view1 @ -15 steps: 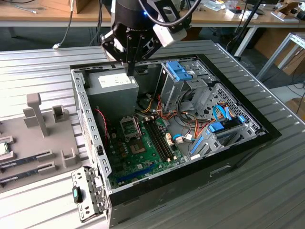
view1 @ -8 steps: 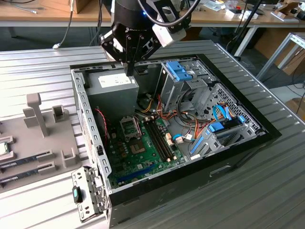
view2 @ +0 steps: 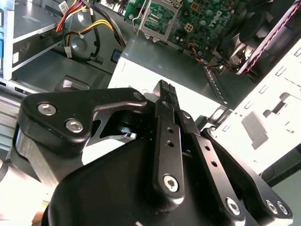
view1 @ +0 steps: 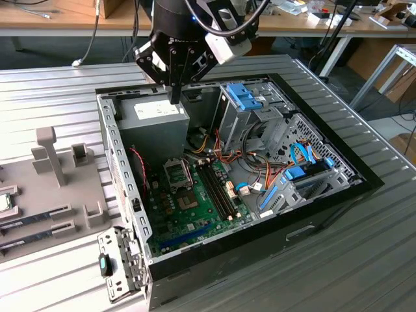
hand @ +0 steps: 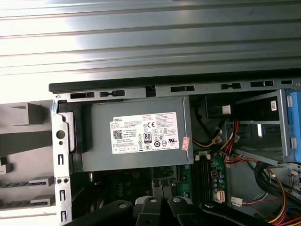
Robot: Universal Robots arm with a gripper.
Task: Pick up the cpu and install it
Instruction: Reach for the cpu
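Jaws on gripper clenched, nothing btwn, hanging over power supply; cpu sits well apart on grey tray, the exterior view's left.

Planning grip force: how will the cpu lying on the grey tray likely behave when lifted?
The cpu looks flat with a metal lid, so it is probably stiff and light. Lying flat on the grey tray, its thin edges likely offer little purchase.

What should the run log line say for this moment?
gripper shut, holding nothing | over power supply in case | cpu on tray, exterior view's left
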